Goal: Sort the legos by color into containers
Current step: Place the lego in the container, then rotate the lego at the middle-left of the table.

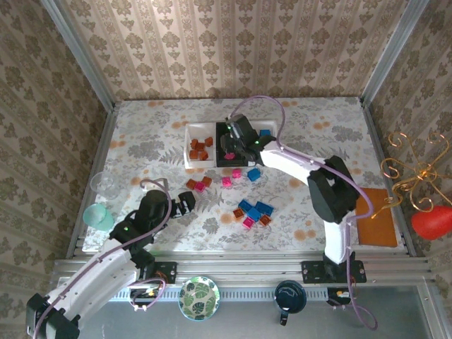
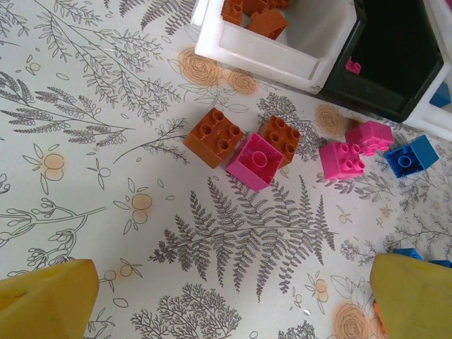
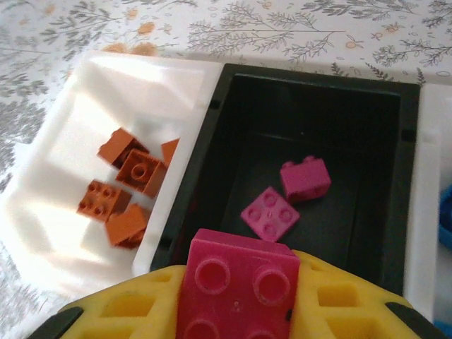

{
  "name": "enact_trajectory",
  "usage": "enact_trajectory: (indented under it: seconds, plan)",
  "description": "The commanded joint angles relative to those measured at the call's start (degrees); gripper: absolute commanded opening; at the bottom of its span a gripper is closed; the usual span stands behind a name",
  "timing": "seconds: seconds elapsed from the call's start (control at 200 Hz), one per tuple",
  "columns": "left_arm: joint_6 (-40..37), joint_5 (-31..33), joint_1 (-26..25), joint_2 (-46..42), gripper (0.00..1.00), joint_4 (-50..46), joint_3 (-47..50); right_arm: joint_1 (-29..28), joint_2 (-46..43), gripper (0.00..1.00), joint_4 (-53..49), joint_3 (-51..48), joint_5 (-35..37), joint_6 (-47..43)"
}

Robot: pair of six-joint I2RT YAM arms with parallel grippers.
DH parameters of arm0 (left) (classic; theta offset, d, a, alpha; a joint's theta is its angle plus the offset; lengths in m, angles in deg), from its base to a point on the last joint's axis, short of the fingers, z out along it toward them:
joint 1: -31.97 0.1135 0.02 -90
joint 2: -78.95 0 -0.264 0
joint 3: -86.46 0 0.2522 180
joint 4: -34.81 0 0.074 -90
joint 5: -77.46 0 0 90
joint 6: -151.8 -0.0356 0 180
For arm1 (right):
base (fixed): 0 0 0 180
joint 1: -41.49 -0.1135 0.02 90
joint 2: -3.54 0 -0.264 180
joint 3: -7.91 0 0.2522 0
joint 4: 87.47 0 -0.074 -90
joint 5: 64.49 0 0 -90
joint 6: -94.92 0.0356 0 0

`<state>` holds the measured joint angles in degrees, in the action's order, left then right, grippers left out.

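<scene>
Right tool (image 1: 232, 147) clamps a pink lego (image 3: 236, 282) above the black container (image 3: 339, 233), close to the wall it shares with the white container (image 3: 85, 92) of orange legos (image 3: 138, 169). We judge an early release could bounce it across. Right arm (image 1: 296, 166) reaches far over the desk (image 1: 141, 134), wrist pitched down. Left tool (image 2: 229, 296) gapes wide above loose legos (image 2: 254, 159).

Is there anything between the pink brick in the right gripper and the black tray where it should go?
Nothing visible. The right gripper holds the magenta brick over the open black tray. Two magenta bricks already lie on its floor, with bare floor beside them.
</scene>
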<state>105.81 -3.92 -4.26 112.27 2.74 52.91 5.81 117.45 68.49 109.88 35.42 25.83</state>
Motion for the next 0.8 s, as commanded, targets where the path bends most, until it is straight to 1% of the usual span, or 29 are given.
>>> enact_trajectory:
  seconds: [0.0,0.025,0.065,0.09,0.12,0.155,0.215,0.245,0.3,0.385,0.535,0.64,0.745,0.795]
  plan:
    - [-0.82,-1.48,0.55,1.13,1.0,-1.73,-2.91,1.25,5.31,0.33,-8.0,7.7,0.51,0.58]
    - [-1.08,-1.82,0.63,1.87,1.0,-1.6,-3.24,1.44,6.39,0.38,-9.01,9.47,0.21,0.45]
    - [-1.51,-2.33,0.87,3.07,1.0,-1.5,-3.85,1.66,8.05,0.51,-10.84,12.37,-0.32,0.17]
    - [-1.7,-2.65,1.05,4.04,1.0,-1.34,-4.26,1.67,8.73,0.57,-11.84,13.79,-0.29,-0.1]
    - [-2.15,-3.24,1.4,5.2,1.0,-1.14,-4.73,1.67,9.14,0.61,-12.44,14.96,-0.08,-0.36]
    - [-2.64,-3.88,1.86,6.77,1.0,-0.87,-5.3,1.67,8.75,0.63,-12.36,15.2,-0.24,-0.64]
    - [-3.07,-4.27,2.83,9.57,1.0,-0.68,-6.4,1.51,7.04,0.64,-11.35,13.87,-0.58,-0.79]
    - [-3.56,-4.76,3.43,10.94,0.98,0.08,-6.78,1.37,5.69,0.65,-10.37,12.63,-0.78,-0.8]
    - [-4.24,-5.72,4.58,13.6,0.94,1.55,-7.51,1.02,2.76,0.65,-8.37,9.35,-0.97,-0.71]
    - [-5.33,-6.01,6.1,18.3,0.81,4.0,-8.73,0.21,-2.04,0.65,-5.15,3.21,-1.3,-0.4]
    - [-7.73,-5.9,8.63,29.12,0.76,9.69,-11.36,-1.46,-9.83,0.65,-0.26,-7.79,-1.74,1.11]
    - [-8.85,-7.24,9.73,35.91,0.64,14.83,-12.82,-2.35,-14.15,0.65,2.62,-14.46,-2.19,2.5]
    - [-9.27,-10.68,9.7,40.85,0.62,18.54,-14.83,-2.55,-17.52,0.65,4.38,-19.72,-2.0,3.9]
    - [-9.34,-10.99,9.37,42.57,0.61,18.64,-15.96,-2.55,-18.71,0.65,5.12,-22.0,-1.66,4.46]
